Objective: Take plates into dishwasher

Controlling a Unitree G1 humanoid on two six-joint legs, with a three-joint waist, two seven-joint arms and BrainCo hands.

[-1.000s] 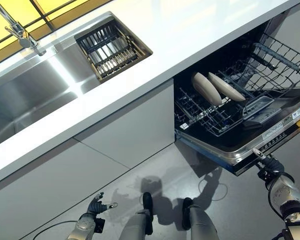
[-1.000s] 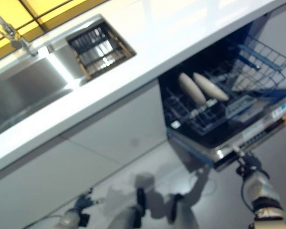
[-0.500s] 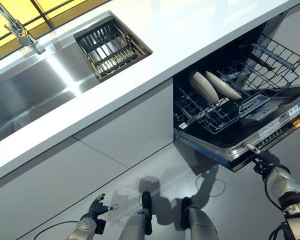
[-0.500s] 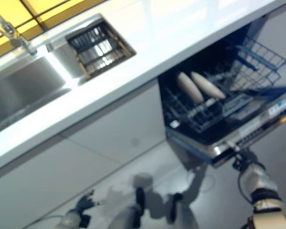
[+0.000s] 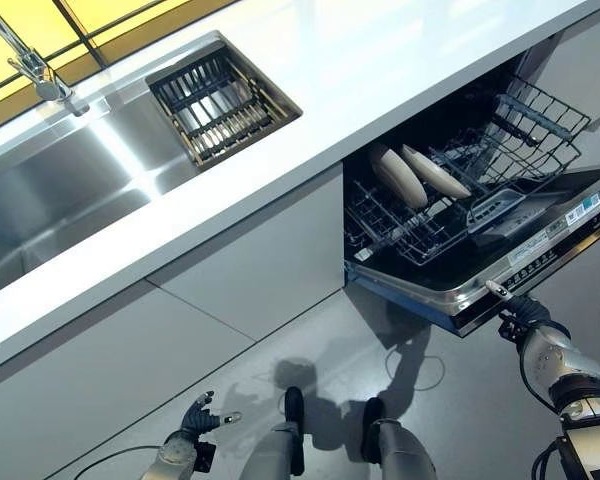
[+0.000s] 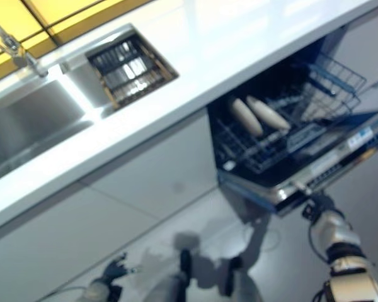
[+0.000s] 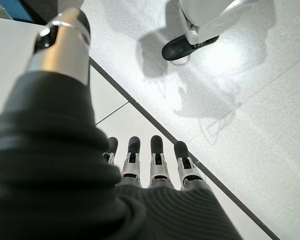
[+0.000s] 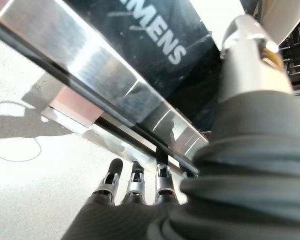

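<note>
White and glossy, the table (image 5: 310,110) runs diagonally across the head views, with a steel sink (image 5: 70,190) at the upper left and a slatted drain basket (image 5: 220,95) set into it; that basket looks empty of dishes. Below the table at the right of the frame, the dishwasher door (image 5: 500,275) hangs partly open, and the lower rack (image 5: 420,215) stands inside with two pale plates (image 5: 415,172) on edge, side by side, leaning slightly.

At the lower right the right robot hand (image 8: 135,187) has its fingers straight under the door's steel front edge, clasping nothing. The left robot hand (image 7: 150,160) shows at the lower left, well apart from everything, fingers relaxed over the floor (image 7: 250,100).

As a judgement, loading looks finished and the door wants closing. Straight fingers could slip off the smooth edge and let the door drop back. Whether the rack sits fully in cannot be told; if it juts out, the rising door could strike it and rattle the plates.
</note>
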